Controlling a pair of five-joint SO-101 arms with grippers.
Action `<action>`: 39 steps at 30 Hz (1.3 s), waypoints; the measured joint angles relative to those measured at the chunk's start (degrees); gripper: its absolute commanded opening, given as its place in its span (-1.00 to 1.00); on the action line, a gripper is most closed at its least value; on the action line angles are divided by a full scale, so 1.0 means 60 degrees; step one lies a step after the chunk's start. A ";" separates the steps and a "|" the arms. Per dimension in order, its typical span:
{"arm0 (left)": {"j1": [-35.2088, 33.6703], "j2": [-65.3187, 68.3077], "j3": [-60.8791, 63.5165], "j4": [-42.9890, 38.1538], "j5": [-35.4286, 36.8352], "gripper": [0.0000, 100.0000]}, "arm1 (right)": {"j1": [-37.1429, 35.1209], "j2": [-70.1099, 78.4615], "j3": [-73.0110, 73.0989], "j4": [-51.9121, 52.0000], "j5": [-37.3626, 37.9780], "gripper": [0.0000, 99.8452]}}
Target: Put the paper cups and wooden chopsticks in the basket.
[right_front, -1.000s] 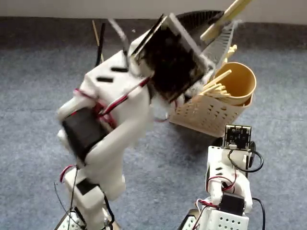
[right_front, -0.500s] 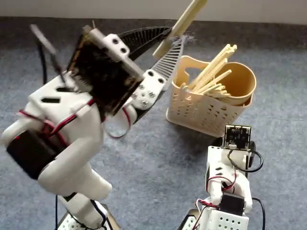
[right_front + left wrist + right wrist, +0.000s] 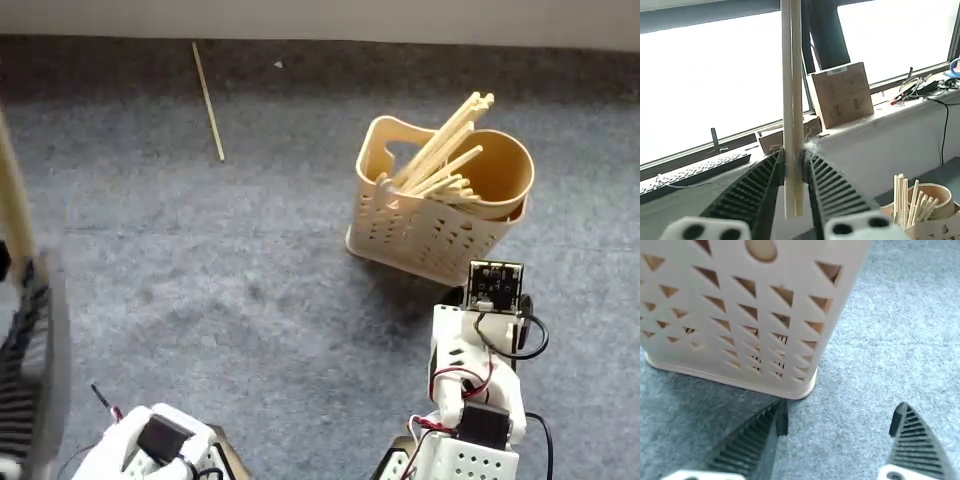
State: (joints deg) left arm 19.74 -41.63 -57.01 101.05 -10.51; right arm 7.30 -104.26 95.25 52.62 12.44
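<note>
The cream basket [image 3: 410, 235] stands on the grey bench [image 3: 250, 290], toward the right side in the high view. A paper cup [image 3: 500, 170] sits at the basket's right end with its open mouth showing. A bundle of wooden chopsticks [image 3: 440, 160] leans across the basket beside it, some resting against the cup's rim. Their tips stick out past the basket's top edge. One loose chopstick [image 3: 208, 100] lies flat on the bench near the far edge, well apart from the basket. The left gripper [image 3: 792, 157] is raised off the bench at the left edge of the high view. Its ribbed fingers [image 3: 755, 187] are clamped on a held pair of chopsticks [image 3: 791, 75], which stands upright between them, with a short end poking out below the grip. From that wrist the basket, with its cup and bundle, shows farther off and lower down. The right gripper [image 3: 840, 420] sits low over the bench just beside the basket's base, facing its perforated wall. Its fingers [image 3: 912, 435] are spread wide apart over bare bench, and I cannot tell whether either fingertip touches the basket.
</note>
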 measured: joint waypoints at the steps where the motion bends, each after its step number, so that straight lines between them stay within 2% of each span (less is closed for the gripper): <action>1: -0.0015 -0.0674 0.1201 -0.0220 0.0000 -0.99 | 0.0000 0.0000 0.0000 0.0000 0.0000 -0.36; 4: -0.0015 -0.2359 0.5201 -0.1963 0.0000 -0.99 | 0.0000 0.0000 0.0000 0.0000 0.0000 -0.36; 9: 0.0000 -0.2872 1.1780 -0.7062 0.0278 -0.99 | 0.0000 0.0000 0.0000 0.0000 0.0000 -0.36; 12: 0.0103 -0.1978 1.3832 -1.0110 0.0571 -0.99 | 0.0293 0.0000 0.0000 -0.0073 -0.0337 -0.36; 14: 0.0337 -0.1187 1.3846 -1.1179 0.0791 -0.99 | 0.0689 0.0000 0.0000 -0.0337 -0.0689 -0.36; 17: 0.0527 0.0352 1.3187 -1.1678 0.1158 -0.99 | 0.1143 0.0000 0.0000 -0.0454 -0.0923 -0.36; 27: 0.1656 0.4806 0.9817 -1.1795 0.1670 -0.99 | 0.1201 0.0000 0.0000 -0.0454 -0.0952 -0.36; 33: 0.2418 0.5524 0.9582 -1.1927 0.1656 -0.99 | 0.1201 0.0000 0.0000 -0.0454 -0.0952 -0.36; 39: 0.2520 0.5509 1.1018 -1.3421 0.1260 -0.99 | 0.1201 0.0000 0.0000 -0.0454 -0.0952 -0.36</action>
State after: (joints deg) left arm 34.86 -8.57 9.10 20.53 -2.95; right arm 14.51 -104.26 95.25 49.89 6.73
